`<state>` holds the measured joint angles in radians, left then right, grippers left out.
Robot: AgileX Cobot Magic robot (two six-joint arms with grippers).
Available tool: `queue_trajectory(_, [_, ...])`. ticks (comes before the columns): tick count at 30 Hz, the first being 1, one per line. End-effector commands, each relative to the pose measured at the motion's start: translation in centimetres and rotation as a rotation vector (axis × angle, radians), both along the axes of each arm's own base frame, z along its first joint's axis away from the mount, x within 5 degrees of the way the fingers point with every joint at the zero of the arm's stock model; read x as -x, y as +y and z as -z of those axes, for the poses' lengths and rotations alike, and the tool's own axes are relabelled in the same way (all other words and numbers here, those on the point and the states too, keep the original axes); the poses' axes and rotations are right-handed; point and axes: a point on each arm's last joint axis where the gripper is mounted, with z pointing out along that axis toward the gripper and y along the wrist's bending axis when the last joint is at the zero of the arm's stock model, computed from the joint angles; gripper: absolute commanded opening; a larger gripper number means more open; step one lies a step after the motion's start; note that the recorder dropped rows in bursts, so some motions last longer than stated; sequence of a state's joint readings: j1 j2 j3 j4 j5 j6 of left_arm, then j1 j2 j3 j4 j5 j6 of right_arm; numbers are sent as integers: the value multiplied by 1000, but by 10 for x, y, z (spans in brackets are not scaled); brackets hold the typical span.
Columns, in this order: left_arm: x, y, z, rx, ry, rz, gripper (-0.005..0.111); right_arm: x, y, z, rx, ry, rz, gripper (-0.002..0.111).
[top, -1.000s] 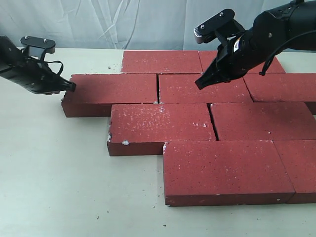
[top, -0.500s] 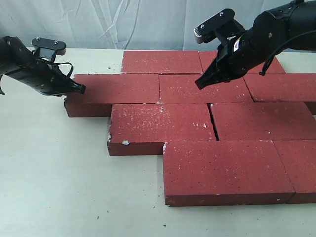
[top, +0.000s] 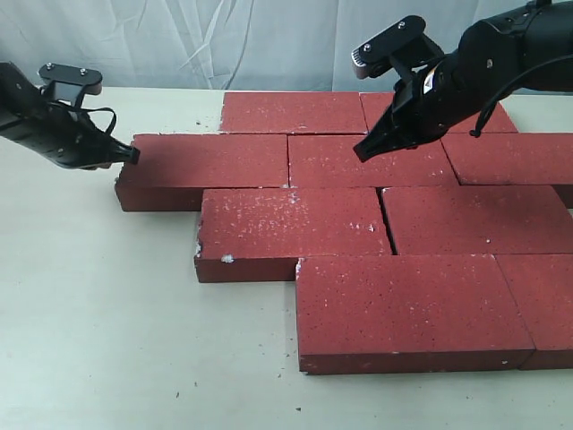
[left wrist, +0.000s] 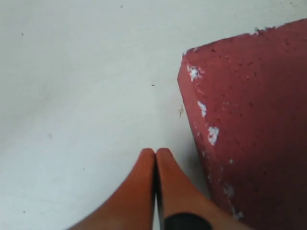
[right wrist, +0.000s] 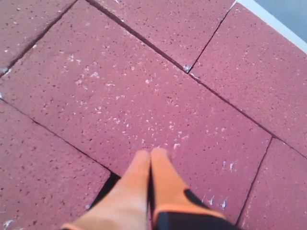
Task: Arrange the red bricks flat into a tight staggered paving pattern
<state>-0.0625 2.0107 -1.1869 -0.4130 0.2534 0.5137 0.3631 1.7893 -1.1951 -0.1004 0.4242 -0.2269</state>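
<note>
Several dark-red bricks lie flat in staggered rows on the table. The second row's left brick (top: 208, 170) juts out furthest left; its chipped corner (left wrist: 249, 124) fills one side of the left wrist view. My left gripper (top: 131, 155) is shut and empty, its tip just off that brick's left end; its orange fingers (left wrist: 144, 187) are pressed together over bare table. My right gripper (top: 362, 152) is shut and empty too, its tip well above the second row's middle brick (top: 376, 164). Its fingertips (right wrist: 156, 163) point at that brick's top (right wrist: 144, 91).
Pale table surface (top: 98, 313) spreads to the left and in front of the bricks. A light curtain (top: 179, 40) hangs behind the table. A narrow gap (top: 386, 224) separates two third-row bricks. Small crumbs dot the table near the front.
My left gripper pushed right against the brick's left end, nudging it toward its neighbour, then drew back left. The right arm has stayed still.
</note>
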Motion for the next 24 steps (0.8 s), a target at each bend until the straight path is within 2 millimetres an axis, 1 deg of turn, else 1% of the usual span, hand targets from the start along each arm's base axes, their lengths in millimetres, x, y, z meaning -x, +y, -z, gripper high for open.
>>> queue_trajectory(1, [1,1,-23,5,-57,-6,0,0,-2,1,2,-3,3,-1])
queue_trajectory(5, [2,0,-35,16,-87,-11,0,-4,0,-3,-25,-48,2,-1])
queue_trajectory(8, [0,1,-41,18,-126,-28,0,-10,1,-14,-41,-78,9,-1])
queue_trajectory(10, [-2,2,-44,19,-164,-49,0,-13,0,-22,-48,-58,28,-1])
queue_trajectory(12, [-1,2,-47,35,-165,-59,0,-14,1,-30,-43,-36,32,-1])
queue_trajectory(15, [8,0,-56,-6,-115,22,0,-14,0,-41,-17,16,39,-1])
queue_trajectory(16, [15,3,-68,-54,-91,67,0,-11,-4,-46,48,70,38,-1])
queue_trajectory(17, [19,6,-73,-68,-83,67,0,-9,-8,-49,84,88,40,-1])
queue_trajectory(18, [29,11,-87,-91,-44,41,0,-5,-18,-56,174,103,71,-1])
queue_trajectory(19, [35,13,-93,-112,-20,32,0,-3,-23,-60,205,96,110,-1])
queue_trajectory(20, [47,17,-105,-149,28,16,0,1,-37,-69,216,84,206,-1])
queue_trajectory(22, [60,21,-117,-179,78,-4,0,8,-55,-81,171,89,273,-1])
queue_trajectory(24, [73,25,-134,-204,55,-18,0,20,-82,-93,112,100,354,-1])
